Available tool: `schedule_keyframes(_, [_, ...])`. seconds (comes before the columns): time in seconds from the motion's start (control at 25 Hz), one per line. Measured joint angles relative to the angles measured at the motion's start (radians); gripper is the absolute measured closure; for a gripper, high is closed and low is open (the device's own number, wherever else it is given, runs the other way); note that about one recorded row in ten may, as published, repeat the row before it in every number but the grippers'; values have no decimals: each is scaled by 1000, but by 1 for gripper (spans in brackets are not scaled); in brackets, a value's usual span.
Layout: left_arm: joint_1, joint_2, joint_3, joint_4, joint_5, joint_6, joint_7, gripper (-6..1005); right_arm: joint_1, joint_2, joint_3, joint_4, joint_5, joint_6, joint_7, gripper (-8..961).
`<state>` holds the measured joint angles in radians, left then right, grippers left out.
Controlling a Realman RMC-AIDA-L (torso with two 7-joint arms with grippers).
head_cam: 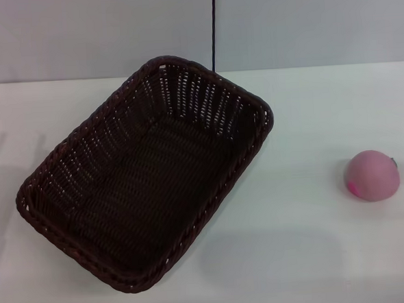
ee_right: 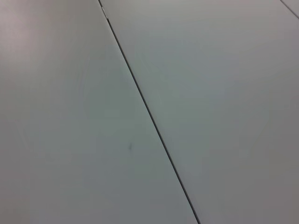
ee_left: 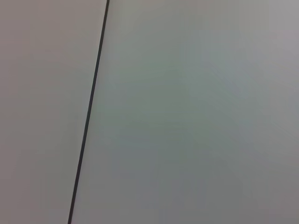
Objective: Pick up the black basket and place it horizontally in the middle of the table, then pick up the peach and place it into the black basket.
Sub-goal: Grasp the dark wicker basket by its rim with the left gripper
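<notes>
Currently: black basket (head_cam: 145,179) empty, angled on table (head_cam: 318,254) | peach (head_cam: 372,175) well apart, right | grippers unseen, both open

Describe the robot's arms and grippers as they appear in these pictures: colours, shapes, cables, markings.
Neither arm nor gripper appears in any view, so their look cannot be described. The head view shows only the black basket, the peach and the table. Both wrist views show plain pale surfaces crossed by a thin dark line.

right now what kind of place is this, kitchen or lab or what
Most likely a lab or test bench, not a kitchen: a plain white table against bare pale wall panels, holding only an empty black basket and a peach.
</notes>
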<state>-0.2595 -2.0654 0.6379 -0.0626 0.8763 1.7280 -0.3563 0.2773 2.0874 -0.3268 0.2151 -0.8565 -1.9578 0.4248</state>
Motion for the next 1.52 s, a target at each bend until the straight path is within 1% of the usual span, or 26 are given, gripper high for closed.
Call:
schedule_keyframes(0.28, [-1,0,4,12,1,3,-22,272,-6,-2,2,3,0,8,0,228])
schedule_keyframes(0.32, [-4,3,27,28,2,-8,-64,273,-4,-4,-6,-1,0,16,0,228])
schedule_keyframes(0.4, [-4,4,39,40,3,-15,-88,273,-2,-5,-13,-8,0,26,0,228])
schedule_keyframes(0.48, [-1,5,53,74,3,-29,-144,273,1,-5,-14,-12,0,30,0,228])
schedule_keyframes(0.52, [8,6,58,115,4,-36,-222,274,8,-6,-16,-18,0,33,0,228])
schedule_keyframes(0.56, [8,6,58,115,4,-36,-222,274,8,-6,-16,-18,0,33,0,228])
schedule_keyframes(0.68, [33,11,78,218,30,-41,-342,274,12,-7,-24,-37,0,38,-4,228])
schedule_keyframes(0.72, [56,14,92,326,69,-50,-426,274,9,-7,-25,-46,0,40,-4,228])
schedule_keyframes(0.76, [56,14,92,326,69,-50,-426,275,9,-7,-25,-46,0,40,-4,228])
schedule_keyframes(0.8, [64,15,95,371,86,-54,-458,275,3,-7,-25,-48,0,40,-3,228])
schedule_keyframes(0.84, [81,17,94,515,136,-78,-578,275,-6,-7,-20,-52,0,41,-3,228])
schedule_keyframes(0.88, [81,17,94,515,136,-78,-578,275,-6,-7,-20,-52,0,41,-3,228])
schedule_keyframes(0.92, [91,20,90,654,193,-116,-713,275,-11,-7,-16,-54,1,45,-3,228])
schedule_keyframes(0.96, [91,20,90,654,193,-116,-713,276,-11,-7,-16,-54,1,45,-3,228])
schedule_keyframes(1.08, [99,24,86,879,328,-179,-924,276,-19,-8,-15,-67,2,45,-2,228])
schedule_keyframes(1.12, [98,28,84,1022,432,-202,-1060,276,-26,-9,-15,-77,4,40,2,228])
schedule_keyframes(1.16, [97,32,82,1105,495,-211,-1145,277,-30,-9,-14,-80,5,39,5,228])
schedule_keyframes(1.2, [97,32,82,1105,495,-211,-1145,277,-33,-9,-14,-83,5,41,9,228])
schedule_keyframes(1.28, [89,37,79,1254,597,-215,-1271,277,-36,-9,-14,-86,5,43,13,228])
schedule_keyframes(1.32, [71,45,79,1401,725,-208,-1426,277,-41,-9,-14,-91,6,51,19,228])
schedule_keyframes(1.36, [71,45,79,1401,725,-208,-1426,277,-41,-9,-14,-91,6,51,19,228])
schedule_keyframes(1.4, [59,50,81,1467,792,-196,-1507,277,-42,-9,-14,-92,5,55,20,228])
schedule_keyframes(1.44, [48,53,83,1508,835,-185,-1560,277,-42,-9,-14,-94,5,57,20,228])
schedule_keyframes(1.52, [2,51,90,1636,984,-133,-1691,276,-42,-9,-15,-102,3,62,21,228])
